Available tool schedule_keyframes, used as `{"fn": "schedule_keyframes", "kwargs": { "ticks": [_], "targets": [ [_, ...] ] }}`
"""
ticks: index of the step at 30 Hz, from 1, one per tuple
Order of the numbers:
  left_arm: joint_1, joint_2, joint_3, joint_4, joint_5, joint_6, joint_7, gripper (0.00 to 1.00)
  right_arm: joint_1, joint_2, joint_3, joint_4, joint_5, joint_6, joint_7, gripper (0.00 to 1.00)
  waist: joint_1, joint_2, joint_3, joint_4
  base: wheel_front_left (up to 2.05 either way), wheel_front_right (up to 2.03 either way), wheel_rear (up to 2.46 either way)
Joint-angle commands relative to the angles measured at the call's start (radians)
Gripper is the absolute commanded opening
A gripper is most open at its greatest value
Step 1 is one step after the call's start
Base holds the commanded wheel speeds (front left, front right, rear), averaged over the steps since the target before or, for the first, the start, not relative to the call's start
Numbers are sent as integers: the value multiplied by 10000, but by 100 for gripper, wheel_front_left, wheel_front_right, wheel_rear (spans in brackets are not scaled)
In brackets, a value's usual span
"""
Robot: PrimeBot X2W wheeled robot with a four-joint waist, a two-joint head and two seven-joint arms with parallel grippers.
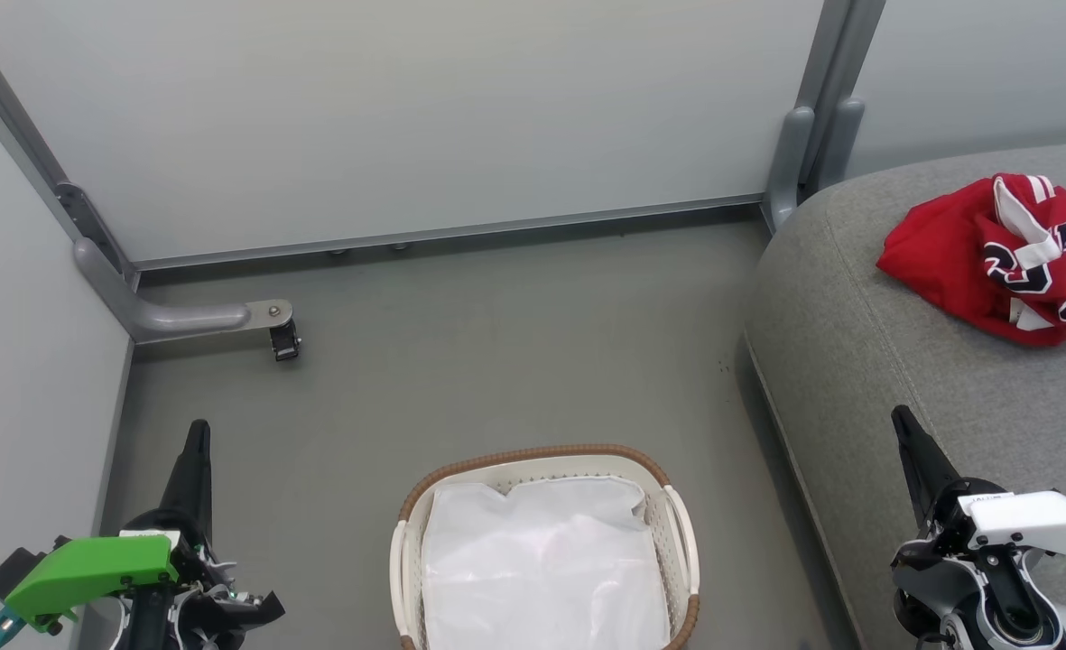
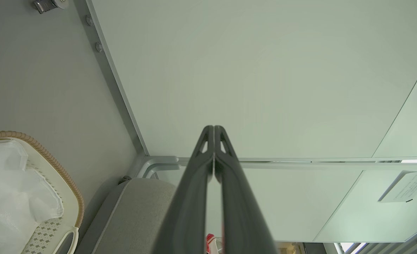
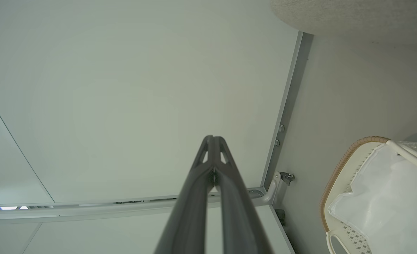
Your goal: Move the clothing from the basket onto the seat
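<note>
Black-fingered and pressed tip to tip on nothing, your left gripper [image 1: 197, 440] and right gripper [image 1: 902, 421] rest low on either side of the basket [image 1: 533, 454]. The clothing [image 1: 993, 257] lies bunched on the seat [image 1: 894, 361], well back from its rounded edge (the basket holds just a white sheet [image 1: 542, 560]). Open floor [image 1: 496, 343] runs ahead to the wall panels, but the seat's side crowds your right arm.

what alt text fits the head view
Red fabric clothing lies crumpled on the grey upholstered seat at right, while the oval cream plastic basket on the floor holds a thin white sheet. The left gripper and right gripper are shut.
</note>
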Motion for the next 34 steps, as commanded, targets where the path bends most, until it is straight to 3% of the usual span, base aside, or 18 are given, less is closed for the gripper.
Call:
{"fn": "schedule_keyframes", "kwargs": {
  "ticks": [1, 34],
  "targets": [
    [-96, 69, 22, -14, -34, -45, 39, 0, 107, -28, -20, -37, 34, 0, 34, 0, 0, 0, 1, 0, 0, 0, 0],
    [-96, 69, 21, -16, -35, -45, 38, 0, 107, -28, -17, -35, 36, 0, 32, 0, 0, 0, 1, 0, 0, 0, 0]
  ]
}}
